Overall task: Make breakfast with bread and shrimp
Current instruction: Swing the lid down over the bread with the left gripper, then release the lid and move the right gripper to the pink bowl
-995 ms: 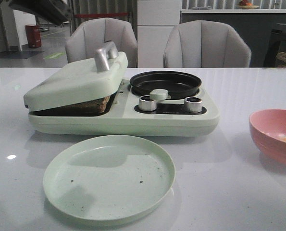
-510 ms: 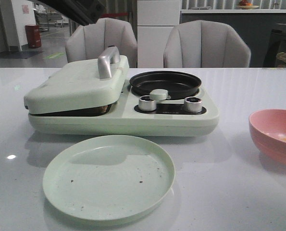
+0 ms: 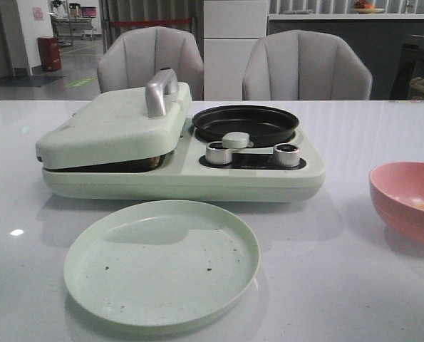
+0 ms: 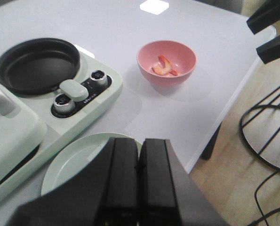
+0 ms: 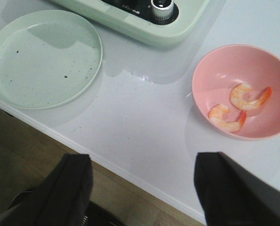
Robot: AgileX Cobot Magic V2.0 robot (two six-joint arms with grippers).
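Note:
The bread is hidden under the closed pale green lid (image 3: pixel 119 121) of the breakfast maker (image 3: pixel 197 178). Two orange-pink shrimp (image 5: pixel 248 99) lie in a pink bowl (image 5: pixel 210 70) on the right of the table; the shrimp also show in the left wrist view (image 4: pixel 164 66). My left gripper (image 4: pixel 139 141) is shut and empty, held above the near edge of the green plate (image 4: pixel 69 165). My right gripper (image 5: pixel 142 162) is open and empty, over the table's front edge, near the bowl. Neither gripper shows in the front view.
A pale green plate (image 3: pixel 162 260) with dark crumbs lies in front of the maker. The maker has a round black pan (image 3: pixel 245 122) and two silver knobs (image 3: pixel 218 152). Two grey chairs stand behind the table. The pink bowl (image 3: pixel 404 196) is near the right edge.
The maker's lid has come down from propped open, with bread showing under it, to closed. The dark arm at the top of the front view has gone out of sight.

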